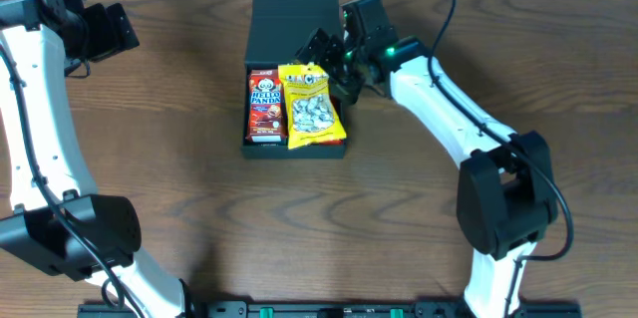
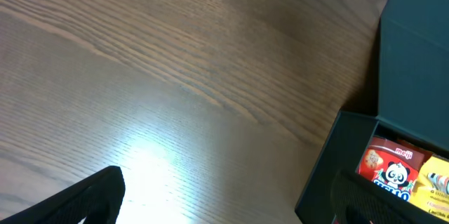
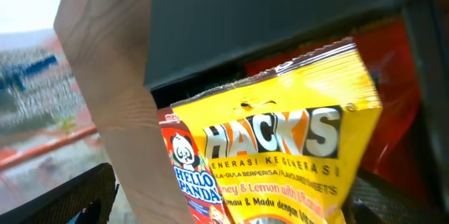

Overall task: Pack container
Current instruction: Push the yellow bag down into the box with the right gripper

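Matte black square cardboard container (image 1: pixel 295 17) at the wooden table's (image 1: pixel 179 159) centre, flap lid open behind.
Inside I see a red Hello Panda box (image 1: pixel 264 107) beside a yellow Hacks sweet packet (image 1: pixel 315 111); right gripper (image 1: pixel 329 67) spread wide over it, left gripper (image 2: pixel 228 210) open, well apart.

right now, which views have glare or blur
Left wrist view: a bright glare patch washes out the brown wooden table. Right wrist view: the yellow Hacks sweets packet is slightly soft, the background at left blurred. Overhead view: even light, sharp on the matte black square cardboard box.

Brown wood-grain table (image 1: pixel 199 208) with a soft bright glare (image 2: pixel 151 161) on its surface.
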You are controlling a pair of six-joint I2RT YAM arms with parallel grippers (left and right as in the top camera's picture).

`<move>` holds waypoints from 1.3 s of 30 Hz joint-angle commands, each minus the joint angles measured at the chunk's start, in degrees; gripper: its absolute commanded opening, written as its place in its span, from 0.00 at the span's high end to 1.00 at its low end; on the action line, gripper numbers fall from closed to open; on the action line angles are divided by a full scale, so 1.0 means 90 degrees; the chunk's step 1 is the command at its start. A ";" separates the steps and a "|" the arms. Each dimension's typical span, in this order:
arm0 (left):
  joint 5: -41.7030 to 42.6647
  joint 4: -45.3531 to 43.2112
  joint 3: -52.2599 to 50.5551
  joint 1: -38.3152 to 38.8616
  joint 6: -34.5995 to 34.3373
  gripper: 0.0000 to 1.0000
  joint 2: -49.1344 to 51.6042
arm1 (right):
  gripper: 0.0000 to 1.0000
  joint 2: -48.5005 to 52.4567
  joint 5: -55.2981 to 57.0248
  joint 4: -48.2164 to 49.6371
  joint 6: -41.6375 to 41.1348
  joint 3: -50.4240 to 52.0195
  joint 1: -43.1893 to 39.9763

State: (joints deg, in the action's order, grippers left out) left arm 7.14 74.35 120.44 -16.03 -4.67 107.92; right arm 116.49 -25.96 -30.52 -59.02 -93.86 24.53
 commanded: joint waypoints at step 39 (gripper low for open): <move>-0.0005 0.0044 -0.0039 -0.0007 -0.0066 0.05 0.0083 | 0.99 0.1722 -0.0476 -0.2681 0.3713 -0.1260 0.0151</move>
State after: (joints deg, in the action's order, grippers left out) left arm 7.11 74.56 120.44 -16.03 -4.69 107.92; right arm 128.66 -32.91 -52.97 -26.50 -106.04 26.39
